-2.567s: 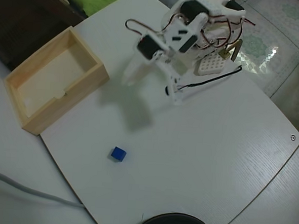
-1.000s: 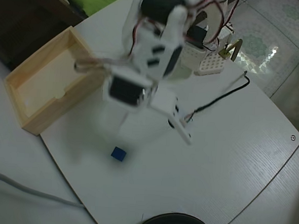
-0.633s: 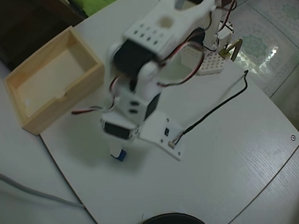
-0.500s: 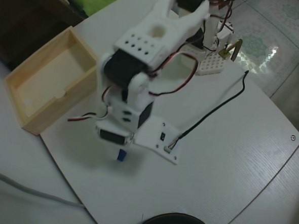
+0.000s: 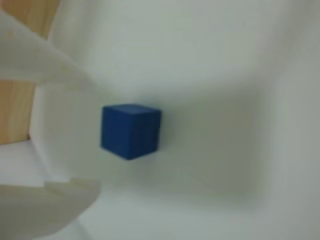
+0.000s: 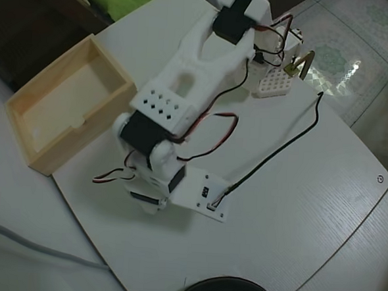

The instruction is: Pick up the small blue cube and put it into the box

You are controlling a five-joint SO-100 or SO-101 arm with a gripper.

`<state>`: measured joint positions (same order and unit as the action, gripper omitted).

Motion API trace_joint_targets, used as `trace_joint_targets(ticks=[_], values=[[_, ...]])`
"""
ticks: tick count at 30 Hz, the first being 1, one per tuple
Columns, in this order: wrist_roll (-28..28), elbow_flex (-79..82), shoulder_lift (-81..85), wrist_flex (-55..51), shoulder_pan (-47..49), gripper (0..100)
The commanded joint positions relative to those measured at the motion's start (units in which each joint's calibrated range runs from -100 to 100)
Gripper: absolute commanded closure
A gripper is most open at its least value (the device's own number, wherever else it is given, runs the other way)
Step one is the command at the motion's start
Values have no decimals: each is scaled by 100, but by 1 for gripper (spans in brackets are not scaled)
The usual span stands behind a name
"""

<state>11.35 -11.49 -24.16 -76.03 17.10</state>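
Wrist view: cube on table, lying free between end effector fingers, spread wide. Overhead: arm hides cube; box hangs over table's left edge

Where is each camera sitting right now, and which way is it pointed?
Wrist view: rides on the arm, looking close down at the small blue cube on the white table; two white fingers of the open end effector enter from the left.
Overhead view: fixed above, looking down on the table, the box and the white arm, which hides the cube.
Shared: the white tabletop, and probably the box's pale wood at the wrist view's left edge.
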Motion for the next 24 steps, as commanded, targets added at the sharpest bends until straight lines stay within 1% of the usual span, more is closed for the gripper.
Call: trace_joint_targets(ticks=[1,15,24], values=[[13,-281,-18,50,-47,84],[8,-181,-69,475,-18,84],[8,-154,-483,688,-62,84]])
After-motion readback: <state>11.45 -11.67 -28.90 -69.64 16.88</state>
